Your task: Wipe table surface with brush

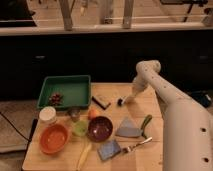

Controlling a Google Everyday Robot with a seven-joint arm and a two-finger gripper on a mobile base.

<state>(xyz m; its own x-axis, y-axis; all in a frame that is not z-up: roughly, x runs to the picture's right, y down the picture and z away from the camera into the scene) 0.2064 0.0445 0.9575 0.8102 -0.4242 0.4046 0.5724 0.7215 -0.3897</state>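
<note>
Arm and gripper: pose entry.
Your white arm rises from the lower right, bends at a rounded elbow joint at its highest point, then angles down and leftward; your gripper (131,96) hangs at the low end of that descending forearm, below and to the left of the elbow.

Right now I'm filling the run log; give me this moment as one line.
task: wipe table | pincer: back of table, just right of centre, holds brush | brush head: on wood | phase: wiping
</note>
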